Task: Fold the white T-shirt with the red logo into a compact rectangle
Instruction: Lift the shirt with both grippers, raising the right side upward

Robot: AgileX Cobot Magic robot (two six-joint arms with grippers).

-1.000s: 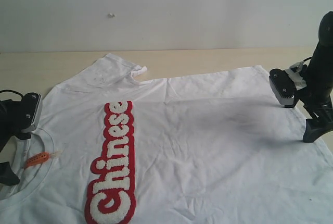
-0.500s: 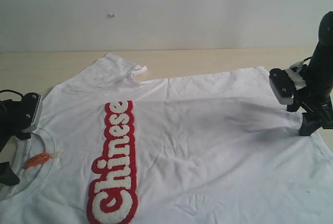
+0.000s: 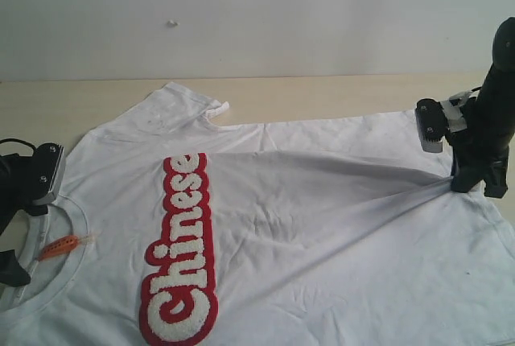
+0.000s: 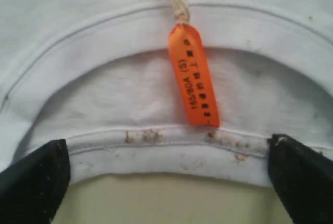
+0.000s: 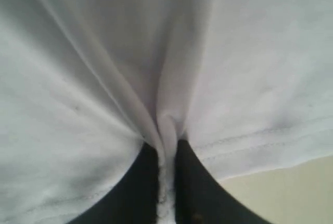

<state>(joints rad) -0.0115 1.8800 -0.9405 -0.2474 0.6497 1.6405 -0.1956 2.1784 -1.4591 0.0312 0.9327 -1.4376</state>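
Observation:
The white T-shirt point(image 3: 322, 233) lies spread over the table, with the red logo point(image 3: 181, 249) running down its left part. My right gripper point(image 3: 471, 183) is shut on a pinch of the shirt's hem at the right edge, and taut folds fan out from it. In the right wrist view the cloth is squeezed between the two black fingers of that gripper point(image 5: 167, 153). My left gripper point(image 3: 14, 229) is open at the collar. Its fingers point(image 4: 34, 182) stand wide apart astride the ribbed collar point(image 4: 166, 151), just below the orange neck tag point(image 4: 193, 75).
Bare tan table point(image 3: 322, 92) shows behind the shirt, under a pale wall. A folded sleeve point(image 3: 181, 105) lies at the back left. The table also shows under the collar point(image 4: 166, 198) and beside the hem point(image 5: 291, 193).
The right gripper has shut on the hem, pulling the cloth into taut ridges. The logo has shifted slightly. The left gripper has stayed put.

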